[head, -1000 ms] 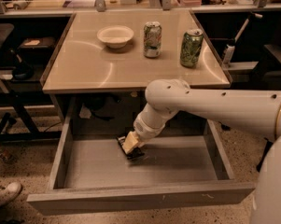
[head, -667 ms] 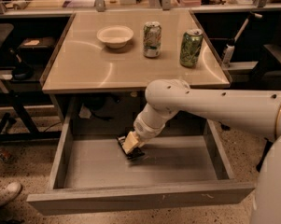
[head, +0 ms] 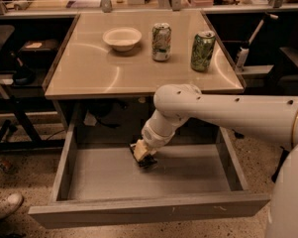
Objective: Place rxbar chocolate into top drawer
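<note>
1. Grey wood-look panels mark the lower middle of my view: the top drawer (head: pixel 64 172) stands pulled out below the bench (head: pixel 89 73).
2. Up on the bench sit a white bowl (head: pixel 122 37) and, just to its right, a pale can (head: pixel 161 42). Neither belongs to this job.
3. Below them, the end effector (head: pixel 144 157) is down inside the drawer, toward the back and a little left of centre, with its tip at the floor.
4. A small dark shape at that tip I take for the rxbar chocolate (head: pixel 148 162). It is inside the drawer, on the floor or barely above it. I cannot tell whether the end effector is clamped on it or has let go.
5. I judge this to be the placing step, with the carry finished and only the exit left.
6. Further right, a green can (head: pixel 202 50) stands near the bench's right edge, and the white arm (head: pixel 227 115) reaches in from that side under the bench's front lip.
7. Next I would rise gently and back out to the right, keeping the elbow off the lip and not dragging the bar along.
</note>
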Controlling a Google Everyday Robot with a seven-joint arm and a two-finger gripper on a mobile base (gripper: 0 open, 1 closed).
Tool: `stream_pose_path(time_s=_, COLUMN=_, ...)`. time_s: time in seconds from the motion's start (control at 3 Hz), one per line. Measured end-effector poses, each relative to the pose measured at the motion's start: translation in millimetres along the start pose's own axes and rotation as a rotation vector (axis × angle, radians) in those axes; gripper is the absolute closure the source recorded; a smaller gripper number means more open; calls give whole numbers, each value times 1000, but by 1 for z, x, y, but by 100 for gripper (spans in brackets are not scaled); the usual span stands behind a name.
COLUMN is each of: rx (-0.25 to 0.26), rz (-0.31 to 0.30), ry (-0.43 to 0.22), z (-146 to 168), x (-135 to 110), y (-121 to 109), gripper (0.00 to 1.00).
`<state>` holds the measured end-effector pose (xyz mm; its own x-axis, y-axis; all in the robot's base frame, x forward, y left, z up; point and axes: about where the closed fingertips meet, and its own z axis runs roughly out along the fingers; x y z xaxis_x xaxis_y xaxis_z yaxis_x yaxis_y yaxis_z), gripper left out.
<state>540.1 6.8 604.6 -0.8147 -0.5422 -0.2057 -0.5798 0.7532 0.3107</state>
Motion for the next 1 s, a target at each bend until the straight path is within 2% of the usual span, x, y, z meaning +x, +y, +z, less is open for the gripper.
stream_pose_path(time_s=0.33, rx=0, rz=0, ry=0, z=0, x=0, y=0, gripper=13)
stream_pose_path(time_s=0.67, rx=0, rz=0, ry=0, z=0, x=0, y=0, gripper=0)
stream_pose_path(time_s=1.0, rx=0, rz=0, ry=0, z=0, x=0, y=0, gripper=0)
